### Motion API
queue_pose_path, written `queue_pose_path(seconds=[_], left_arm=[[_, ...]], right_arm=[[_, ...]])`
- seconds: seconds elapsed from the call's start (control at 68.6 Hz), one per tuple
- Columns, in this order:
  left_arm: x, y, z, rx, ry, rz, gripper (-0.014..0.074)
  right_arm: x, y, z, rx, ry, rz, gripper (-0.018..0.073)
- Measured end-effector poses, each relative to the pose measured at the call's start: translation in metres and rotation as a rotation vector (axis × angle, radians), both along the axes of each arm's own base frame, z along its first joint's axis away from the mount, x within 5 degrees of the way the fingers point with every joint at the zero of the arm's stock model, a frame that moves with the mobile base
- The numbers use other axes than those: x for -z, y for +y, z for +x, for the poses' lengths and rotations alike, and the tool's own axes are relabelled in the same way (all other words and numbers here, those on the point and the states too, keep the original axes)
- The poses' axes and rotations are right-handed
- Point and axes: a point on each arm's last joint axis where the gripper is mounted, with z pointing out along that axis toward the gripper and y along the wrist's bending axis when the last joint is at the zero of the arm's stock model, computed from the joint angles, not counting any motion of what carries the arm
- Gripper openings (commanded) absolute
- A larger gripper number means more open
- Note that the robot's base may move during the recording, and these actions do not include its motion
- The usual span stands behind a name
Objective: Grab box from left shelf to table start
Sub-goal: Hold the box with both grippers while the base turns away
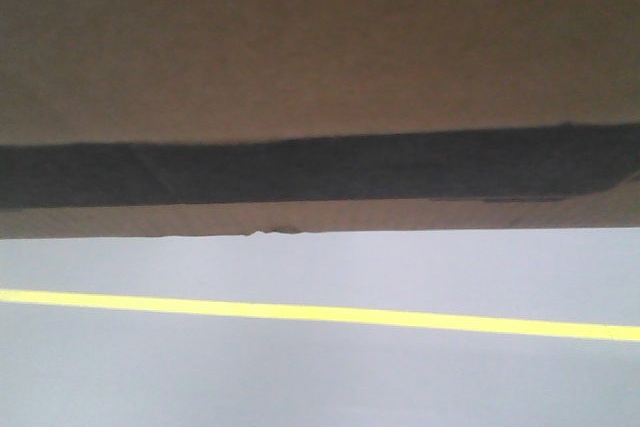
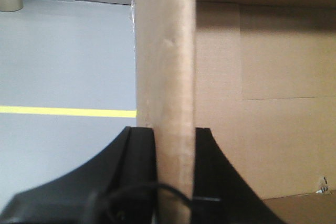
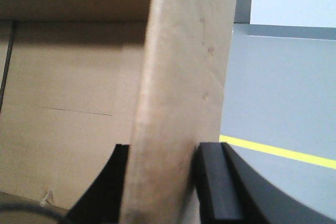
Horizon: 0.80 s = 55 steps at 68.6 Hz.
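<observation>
Box: being held above floor.
L fingers: being clamped on box wall.
R fingers: ditto, opp. wall.
Handling: sync'd arm travel being needed, box level.

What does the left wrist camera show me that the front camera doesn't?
Only the left wrist view shows the left gripper, its black fingers pressed against both sides of a box wall, plus the box's bare inside. Only the front view shows the dark band running across the box's outer face, and the lower edge of that face. Both show the box, the grey floor and the yellow line.
</observation>
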Motion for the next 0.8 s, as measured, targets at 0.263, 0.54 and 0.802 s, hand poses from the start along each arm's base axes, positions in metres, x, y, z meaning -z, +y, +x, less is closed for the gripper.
queue_pose_path(seconds=[0.263, 0.54, 0.802], left_arm=[[0.0000, 0.0000, 0.0000, 0.000, 0.000, 0.000, -0.0092], [0.0000, 0.0000, 0.0000, 0.000, 0.000, 0.000, -0.0092], [0.0064, -0.0015, 0.0045, 0.003, 0.023, 0.002, -0.0092]], right_arm=[[0.0000, 0.0000, 0.0000, 0.000, 0.000, 0.000, 0.0063], [0.0001, 0.0000, 0.0000, 0.000, 0.001, 0.000, 0.0063], [0.0001, -0.0001, 0.0000, 0.001, 0.001, -0.002, 0.0063]])
